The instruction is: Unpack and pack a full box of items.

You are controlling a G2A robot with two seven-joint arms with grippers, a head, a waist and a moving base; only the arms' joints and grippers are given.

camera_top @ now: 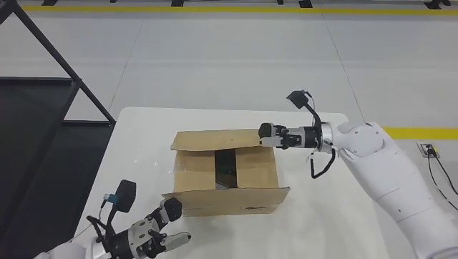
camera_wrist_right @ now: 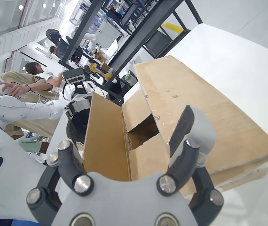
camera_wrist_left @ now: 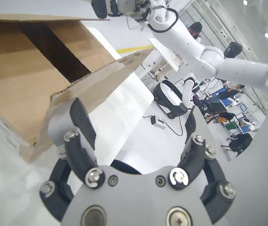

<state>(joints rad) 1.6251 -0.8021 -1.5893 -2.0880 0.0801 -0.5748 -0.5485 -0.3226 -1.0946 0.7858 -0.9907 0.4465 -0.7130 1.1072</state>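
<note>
The box sits at the middle of the desk. Its far flap and near flap stand outward, and the two inner flaps lie folded down with a gap between them. The right gripper is at the box's far right corner, its fingers spread with the far flap's right end beneath one of them. The left gripper, fingers apart, is just before the box's near left corner, beside the near flap.
</note>
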